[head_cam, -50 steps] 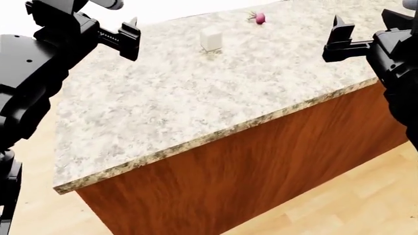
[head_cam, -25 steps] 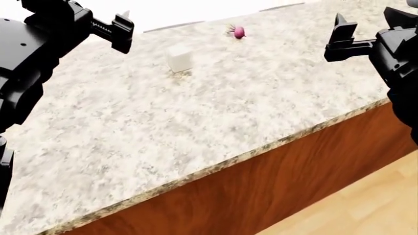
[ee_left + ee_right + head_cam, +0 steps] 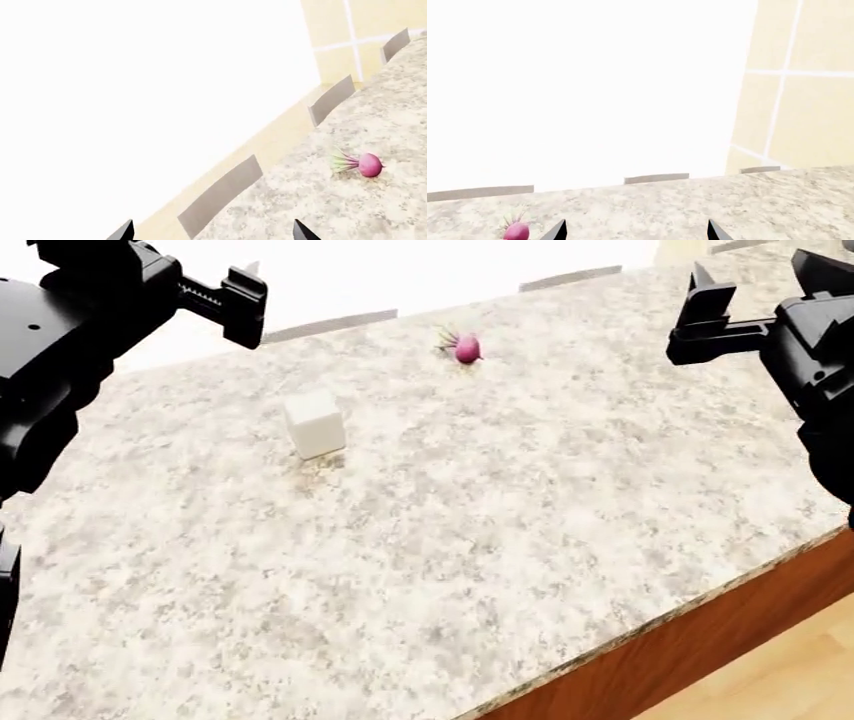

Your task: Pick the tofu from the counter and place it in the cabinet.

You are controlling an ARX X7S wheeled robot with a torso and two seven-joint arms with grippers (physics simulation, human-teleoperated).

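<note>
Tofu [image 3: 315, 424] sits on the counter [image 3: 534, 540] between both grippers, nearer the left gripper [image 3: 246, 302]; left and right gripper [image 3: 697, 310] jaws spread, empty.

Kitchen; granite counter [image 3: 534, 500]; radish [image 3: 466, 350]; tiled wall [image 3: 800, 100]

The table [image 3: 507, 540] has a top of speckled beige-grey granite, mottled and fairly matt, and its near right side is reddish-brown wood with a smooth sheen. The tofu [image 3: 315, 424] looks plain off-white, smooth and matt, with soft edges. The radish [image 3: 466, 350] has a smooth pink-purple skin. Both the left gripper [image 3: 240, 302] and the right gripper [image 3: 697, 310] look like matt black hard plastic or metal. The floor [image 3: 787, 670] at the near right is pale wood boards.
</note>
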